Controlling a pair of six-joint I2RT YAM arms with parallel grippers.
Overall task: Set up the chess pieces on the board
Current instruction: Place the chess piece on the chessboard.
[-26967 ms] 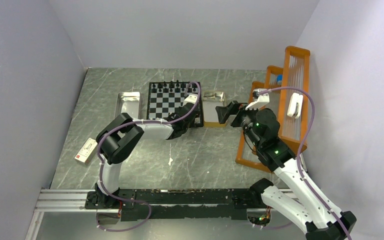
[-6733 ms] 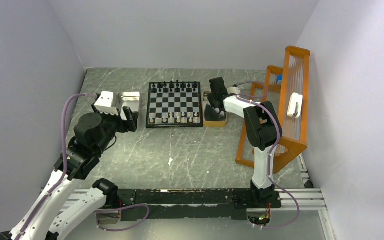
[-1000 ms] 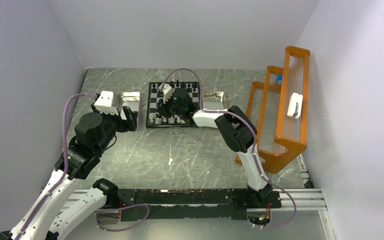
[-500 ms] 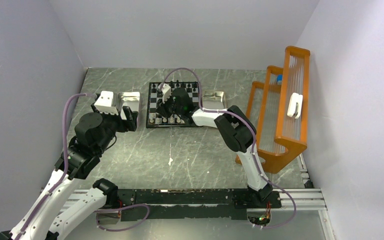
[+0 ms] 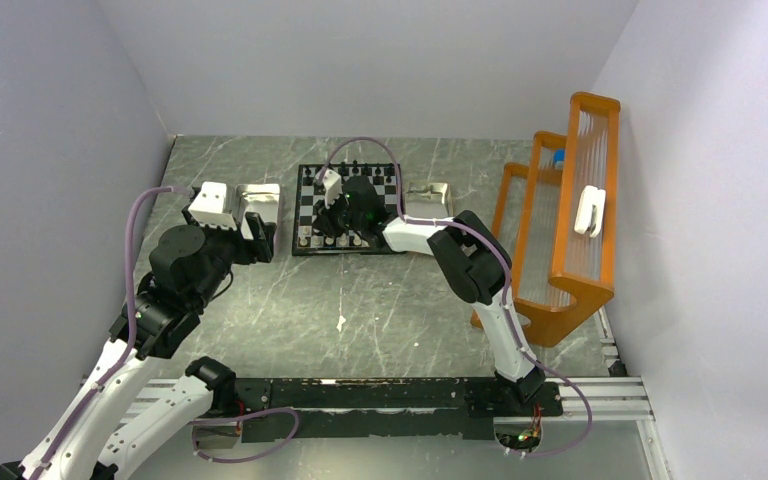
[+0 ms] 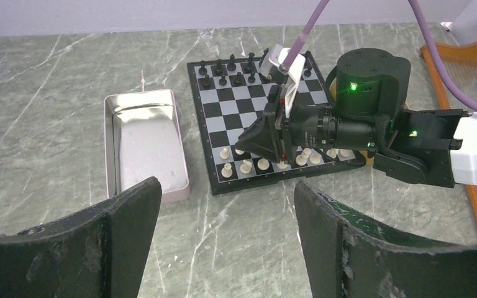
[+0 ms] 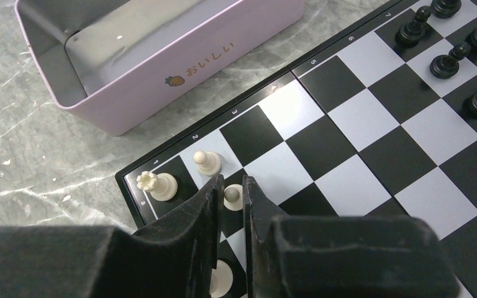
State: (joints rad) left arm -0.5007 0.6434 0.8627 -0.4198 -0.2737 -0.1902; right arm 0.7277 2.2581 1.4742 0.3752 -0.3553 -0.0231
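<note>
This looks like a robot lab: a grey table (image 5: 380,310) boxed in by bare pale walls (image 5: 50,150), with two robot arms (image 5: 192,268) bolted to a metal rail (image 5: 125,400) at its near edge

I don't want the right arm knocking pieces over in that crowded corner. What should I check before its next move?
1. Right gripper closed on the white pawn: ok.
2. That pawn's base flat on its square: cannot tell, the fingers hide it.
3. White rook and neighbouring pawn upright, apart from the fingers: ok.
4. Left gripper open, off the board: ok.
5. Black pieces upright at the far end: ok.
</note>
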